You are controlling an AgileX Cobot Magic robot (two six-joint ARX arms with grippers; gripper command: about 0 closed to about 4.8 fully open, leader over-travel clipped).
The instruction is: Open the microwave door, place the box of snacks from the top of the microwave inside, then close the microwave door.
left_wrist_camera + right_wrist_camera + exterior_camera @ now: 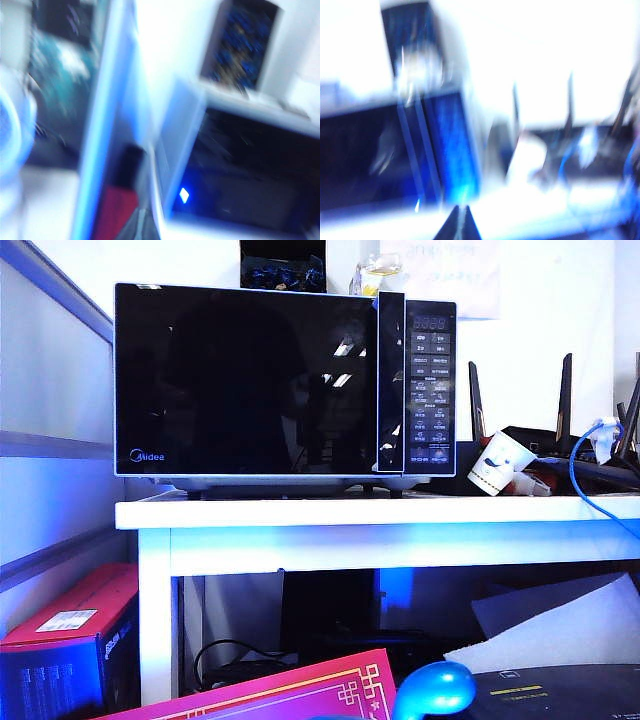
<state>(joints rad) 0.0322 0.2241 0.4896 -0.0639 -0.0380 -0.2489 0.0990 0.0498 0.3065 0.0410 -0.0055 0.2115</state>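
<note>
**Ana:** Starting at the right gripper (459, 222): only a dark wedge of its tips shows at the edge of the right wrist view, drawn together to a point with nothing between them. It hangs back from the microwave (285, 380), roughly facing the strip where door meets button panel (430, 390).

**Ben:** Makes sense to me. Pinched tips could hook behind the vertical handle strip (390, 380), so I'd judge that arm is meant for the door.

**Ana:** And the left gripper (142, 225)?

**Ben:** Its wrist picture is badly smeared. A greyish shape at the frame's edge may be its fingers, and they're pinched together. That camera looks toward the microwave's left corner and the dark box (283, 265) on top. Neither arm appears in the exterior view.

**Ana:** Where's the box of snacks (375, 275)?

**Ben:** On the microwave's roof, near the right end, just above the handle strip; pale, yellowish, partly clear. The dark box sits beside it, toward the middle, and they look slightly apart.

**Ana:** The microwave door (245, 380) is flush shut, glass reflecting the room. So nothing has begun; opening comes first.

**Ben:** A paper cup (498, 465) lies tipped on the white table (380, 512) right of the microwave, near cables. I'd keep the right arm clear of that clutter.
</note>
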